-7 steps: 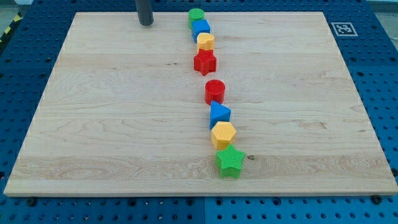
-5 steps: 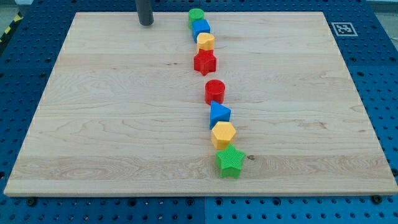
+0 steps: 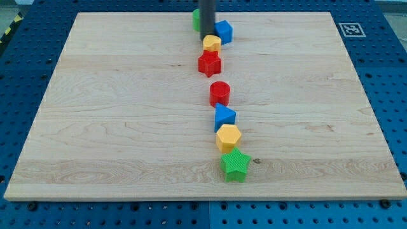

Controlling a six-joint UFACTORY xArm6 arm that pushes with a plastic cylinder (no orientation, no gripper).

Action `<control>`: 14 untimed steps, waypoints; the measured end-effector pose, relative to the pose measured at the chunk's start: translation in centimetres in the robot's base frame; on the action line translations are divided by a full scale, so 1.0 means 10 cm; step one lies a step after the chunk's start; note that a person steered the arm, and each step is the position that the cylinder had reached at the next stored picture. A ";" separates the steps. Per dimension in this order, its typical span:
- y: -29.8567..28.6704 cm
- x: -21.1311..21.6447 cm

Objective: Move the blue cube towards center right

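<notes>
Camera view, my tip touching blue cube, no jaws, unreadable corner tag

Views: 1 camera view only, so no shared region with another.
Position: raised above the desk, beyond its near edge at the view's bottom.
Facing: looks down and forward at a slant; the far edge at the view's top appears narrower than the near edge.
Distance: moderate; all 4 desk edges fit inside the frame, with blue perforated surface around.
Top edge: the rod enters there, my tip visible.
</notes>
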State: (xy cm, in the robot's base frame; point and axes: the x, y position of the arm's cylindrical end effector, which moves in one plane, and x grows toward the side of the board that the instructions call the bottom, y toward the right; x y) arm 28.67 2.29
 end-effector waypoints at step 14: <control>1.95 0.88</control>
